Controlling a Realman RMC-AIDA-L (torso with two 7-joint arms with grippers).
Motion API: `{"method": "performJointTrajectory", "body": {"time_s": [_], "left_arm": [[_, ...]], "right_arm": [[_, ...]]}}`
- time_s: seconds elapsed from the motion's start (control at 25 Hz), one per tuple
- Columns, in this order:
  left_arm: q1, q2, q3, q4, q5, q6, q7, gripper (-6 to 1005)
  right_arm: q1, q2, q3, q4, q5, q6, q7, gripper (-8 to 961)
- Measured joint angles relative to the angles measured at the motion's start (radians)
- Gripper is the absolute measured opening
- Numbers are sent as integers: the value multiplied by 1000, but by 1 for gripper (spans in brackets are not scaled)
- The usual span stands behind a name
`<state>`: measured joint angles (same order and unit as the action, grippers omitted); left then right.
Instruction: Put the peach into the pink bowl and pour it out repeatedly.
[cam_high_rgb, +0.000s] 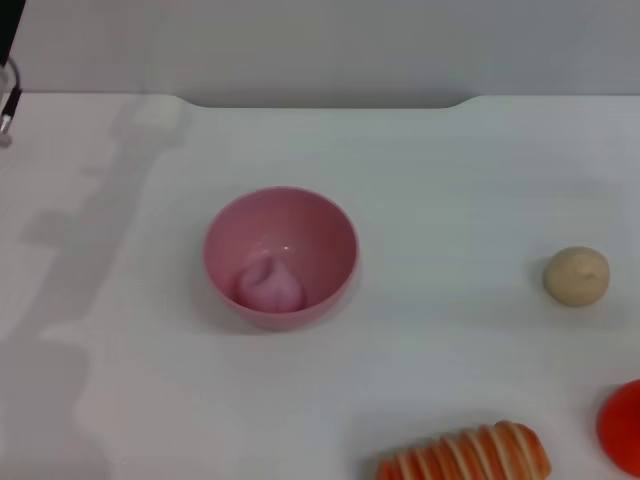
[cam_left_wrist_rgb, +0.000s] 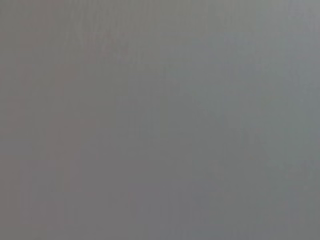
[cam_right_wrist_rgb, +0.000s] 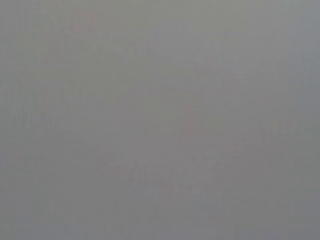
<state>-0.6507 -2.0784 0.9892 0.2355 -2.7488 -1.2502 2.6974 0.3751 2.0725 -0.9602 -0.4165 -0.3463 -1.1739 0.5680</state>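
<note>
The pink bowl (cam_high_rgb: 281, 257) stands upright on the white table, a little left of centre in the head view. Inside it, on the bottom toward the near left side, rests the peach (cam_high_rgb: 270, 284), small and matte pink. Neither gripper shows in the head view; only a dark piece of hardware (cam_high_rgb: 8, 95) sits at the far left edge. Both wrist views show nothing but a flat grey surface.
A beige round ball (cam_high_rgb: 576, 276) lies at the right. A striped orange and white bread-like item (cam_high_rgb: 468, 455) lies at the near edge, and a red round object (cam_high_rgb: 622, 426) is cut off at the near right corner. The table's far edge (cam_high_rgb: 320, 103) has a notch.
</note>
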Motion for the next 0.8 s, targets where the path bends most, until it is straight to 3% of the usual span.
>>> {"method": "performJointTrajectory", "body": {"time_s": [0.32, 0.8], "left_arm": [[43, 2, -47, -64, -27, 28, 62, 632], [62, 2, -49, -103, -25, 44, 67, 632]], "right_arm": [[17, 1, 75, 53, 10, -6, -55, 585], [48, 2, 88, 82, 10, -8, -149, 585]]}}
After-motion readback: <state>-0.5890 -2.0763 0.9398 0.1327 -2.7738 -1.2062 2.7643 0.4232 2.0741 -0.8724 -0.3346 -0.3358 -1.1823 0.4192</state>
